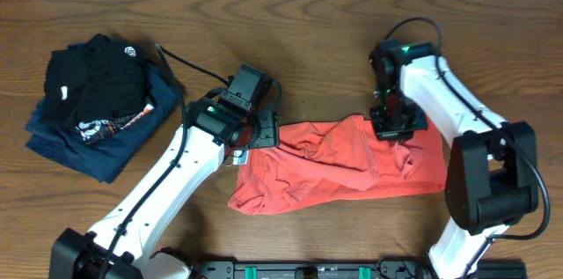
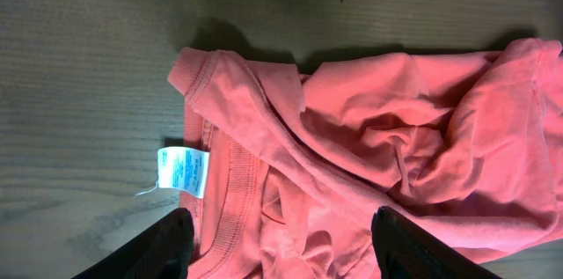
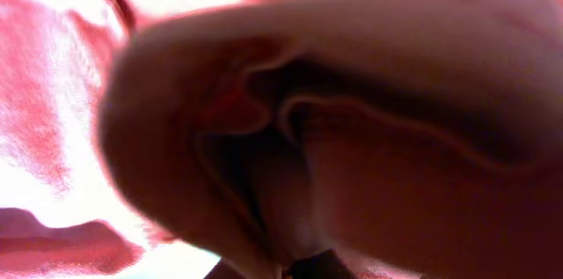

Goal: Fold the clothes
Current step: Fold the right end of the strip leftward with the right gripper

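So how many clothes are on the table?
3 that I can tell: the coral-red T-shirt lies crumpled in the middle, and at the left a black garment is stacked on a navy-blue garment. More could be hidden in that pile.

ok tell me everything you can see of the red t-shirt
The coral-red T-shirt lies crumpled and unfolded on the wooden table, a soft, cotton-like knit, heavily wrinkled. Its stitched hem and white care label face up at its left end, under the open left gripper. The right gripper is shut on a raised fold, toward the right. No lettering shows.
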You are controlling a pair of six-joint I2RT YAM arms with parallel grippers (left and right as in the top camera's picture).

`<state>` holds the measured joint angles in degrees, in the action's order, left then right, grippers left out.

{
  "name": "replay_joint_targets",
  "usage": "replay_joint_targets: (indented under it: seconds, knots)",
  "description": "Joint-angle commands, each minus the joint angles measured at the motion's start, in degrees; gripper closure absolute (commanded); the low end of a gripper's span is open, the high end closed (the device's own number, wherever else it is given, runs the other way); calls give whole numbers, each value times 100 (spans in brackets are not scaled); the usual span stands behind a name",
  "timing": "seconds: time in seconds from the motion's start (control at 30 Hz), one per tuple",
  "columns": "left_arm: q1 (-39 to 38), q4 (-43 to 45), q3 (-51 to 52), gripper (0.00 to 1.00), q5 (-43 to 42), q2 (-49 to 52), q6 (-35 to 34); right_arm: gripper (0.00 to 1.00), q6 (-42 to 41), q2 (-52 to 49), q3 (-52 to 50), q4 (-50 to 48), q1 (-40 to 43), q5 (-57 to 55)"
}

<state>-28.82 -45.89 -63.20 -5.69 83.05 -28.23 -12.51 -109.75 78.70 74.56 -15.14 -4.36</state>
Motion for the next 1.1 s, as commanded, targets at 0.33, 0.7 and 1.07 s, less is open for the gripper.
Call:
replay_joint_targets:
  seconds: [0.33, 0.7, 1.07]
  knots:
    - [15, -37, -35, 33, 83, 11, 79, 89, -221, 46, -203, -199, -304, 455]
    - [15, -37, -35, 33, 85, 11, 81, 89, 1193, 48, -162, -505, -221, 2144]
    - [13, -361, 105, 12, 157, 11, -39, 92, 57, 739, 192, -546, 535, 398]
